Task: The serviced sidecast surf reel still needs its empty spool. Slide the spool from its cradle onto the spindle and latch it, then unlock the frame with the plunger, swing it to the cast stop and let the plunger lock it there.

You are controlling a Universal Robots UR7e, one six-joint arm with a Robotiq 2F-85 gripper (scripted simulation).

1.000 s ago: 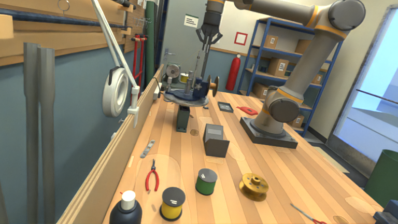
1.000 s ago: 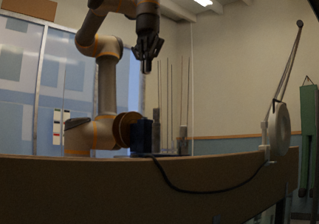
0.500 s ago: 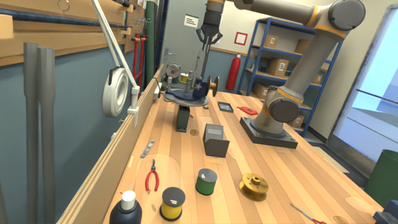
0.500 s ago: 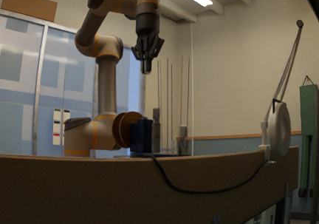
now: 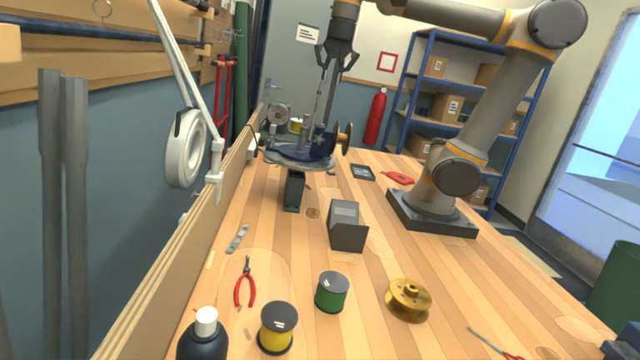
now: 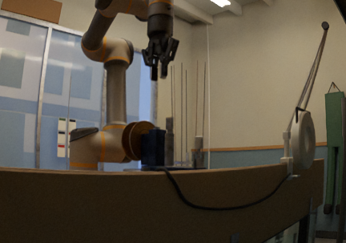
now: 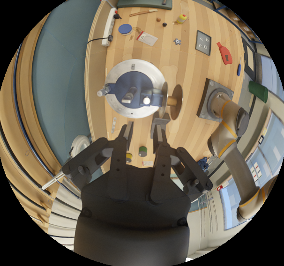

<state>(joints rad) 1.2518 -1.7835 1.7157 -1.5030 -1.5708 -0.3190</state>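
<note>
The brass-flanged spool (image 5: 343, 137) (image 7: 172, 101) (image 6: 136, 140) sits on the spindle at the side of the blue reel frame (image 5: 315, 142) (image 7: 135, 89) (image 6: 153, 146). The frame rests on a round silver plate (image 7: 133, 88) atop a green pedestal (image 5: 293, 189). A silver plunger knob (image 7: 102, 91) stands at the frame's wall-side end. My gripper (image 5: 333, 76) (image 6: 158, 72) (image 7: 144, 131) hangs well above the reel, open and empty. The dark cradle (image 5: 347, 226) stands on the bench in front of the reel.
The arm's base (image 5: 432, 207) is bolted to the bench right of the reel. A magnifier lamp (image 5: 185, 146) is clamped to the back rail. A loose gold spool (image 5: 408, 299), green (image 5: 331, 291) and yellow (image 5: 277, 321) line spools and red pliers (image 5: 245, 286) lie nearer the front.
</note>
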